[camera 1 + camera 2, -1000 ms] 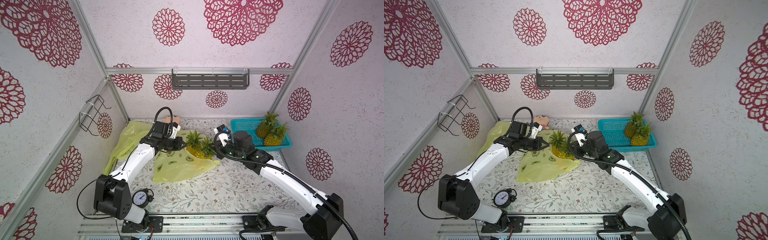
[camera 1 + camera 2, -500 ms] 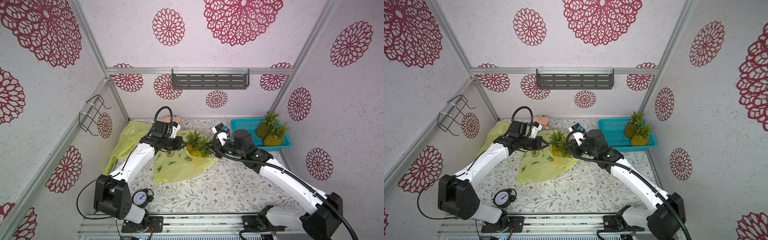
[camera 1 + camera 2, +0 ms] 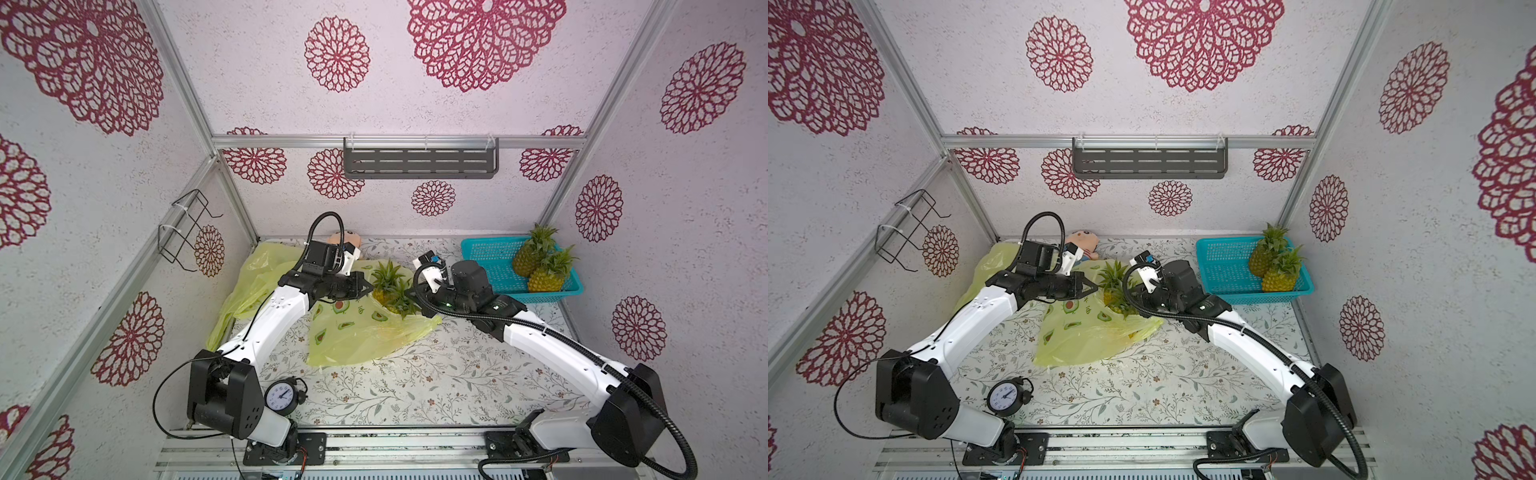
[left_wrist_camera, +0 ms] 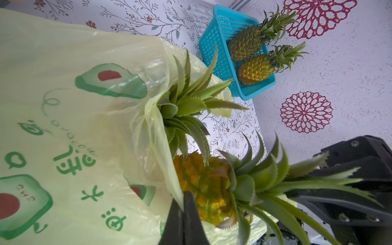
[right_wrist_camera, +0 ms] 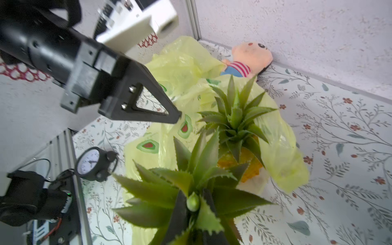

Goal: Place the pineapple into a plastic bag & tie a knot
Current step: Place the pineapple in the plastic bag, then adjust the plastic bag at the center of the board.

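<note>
Insertion step: left gripper (image 4: pixel 183 197) pinches bag (image 3: pixel 357 336) rim, right gripper (image 5: pixel 194 214) grips pineapple (image 4: pixel 203 180) crown; next we push it toward 7 o'clock, deeper inside.

This is a robotics lab cell dressed up to look homely. A frame (image 3: pixel 399 141) of aluminium bars carries flat panels (image 3: pixel 257 75) papered with red rosettes, and the bench (image 3: pixel 415 386) has a flowered cover. A left arm (image 3: pixel 266 320) and a right arm (image 3: pixel 552 345), both white and black with cables exposed, are bolted to a slotted rail (image 3: pixel 395 451) at the front edge. Props sit around them: a shelf (image 3: pixel 419 163) and a wire rack (image 3: pixel 187 228) on the walls, a clock (image 3: pixel 281 395), a doll (image 3: pixel 347 239), a basket (image 3: pixel 486 257), and two pineapples in a printed bag (image 3: pixel 357 336).
</note>
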Available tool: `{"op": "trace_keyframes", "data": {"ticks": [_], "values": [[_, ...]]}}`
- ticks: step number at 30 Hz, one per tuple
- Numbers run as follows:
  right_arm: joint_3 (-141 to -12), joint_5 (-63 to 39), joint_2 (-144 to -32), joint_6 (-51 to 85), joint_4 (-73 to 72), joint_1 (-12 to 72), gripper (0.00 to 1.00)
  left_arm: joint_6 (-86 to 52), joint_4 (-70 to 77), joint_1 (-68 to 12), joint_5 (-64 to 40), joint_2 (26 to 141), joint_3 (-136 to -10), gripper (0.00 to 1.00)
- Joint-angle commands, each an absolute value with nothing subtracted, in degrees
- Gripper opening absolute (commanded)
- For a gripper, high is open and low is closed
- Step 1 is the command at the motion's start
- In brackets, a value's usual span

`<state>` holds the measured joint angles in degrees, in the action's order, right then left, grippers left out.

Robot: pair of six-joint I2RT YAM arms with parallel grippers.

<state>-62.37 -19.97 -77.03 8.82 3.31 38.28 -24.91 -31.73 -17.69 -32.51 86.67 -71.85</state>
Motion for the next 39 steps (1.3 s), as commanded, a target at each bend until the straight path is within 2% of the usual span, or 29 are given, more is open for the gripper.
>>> {"op": "trace_keyframes", "data": {"ticks": [1, 8, 15, 16, 17, 18, 21, 24, 27, 31, 36, 39], "values": [[-63.77, -24.48, -76.62, 13.61, -8.08, 38.98, 0.00, -24.35, -31.18, -17.27, -32.79, 84.81, -72.16, 0.00], [-63.90, -18.85, -81.62, 5.79, -5.49, 43.21, 0.00, -24.61, -31.13, -16.80, -31.74, 84.61, -71.92, 0.00], [-69.60, -15.60, -88.13, -1.28, 2.88, 45.74, 0.00, -24.87, -31.11, -16.19, -30.89, 83.14, -71.29, 0.00], [-70.90, -16.21, -88.64, -1.15, 4.31, 45.77, 0.05, -24.87, -31.15, -16.26, -30.31, 82.69, -71.12, 0.00], [-71.96, -16.64, -88.86, -0.58, 5.27, 45.79, 0.16, -24.83, -31.20, -16.17, -29.75, 82.17, -70.87, 0.02], [-72.59, -16.59, -88.71, 0.14, 5.68, 45.72, 0.29, -24.87, -31.35, -16.01, -29.13, 81.63, -70.75, 0.09], [-72.78, -15.04, -86.28, 2.92, 4.98, 45.64, 0.51, -25.22, -32.19, -15.82, -25.97, 79.72, -70.75, 0.31], [-71.39, -11.71, -82.23, 5.12, 3.58, 45.21, 0.67, -25.66, -33.19, -15.55, -21.80, 77.40, -70.84, 0.51], [-68.98, -7.59, -77.68, 6.95, 2.74, 43.94, 0.76, -25.30, -34.51, -15.48, -18.08, 75.07, -71.10, 0.69], [-64.95, -3.87, -73.02, 11.03, 2.64, 39.54, 0.82, -23.39, -36.27, -17.56, -15.64, 71.90, -71.18, 0.84], [-59.18, -5.29, -69.28, 19.00, 2.07, 30.40, 0.86, -18.64, -39.23, -27.55, -9.03, 69.70, -73.02, 0.97], [-56.78, -5.04, -68.17, 21.87, 2.15, 26.84, 0.89, -15.92, -42.15, -33.93, -5.61, 70.87, -75.28, 0.99]]}}
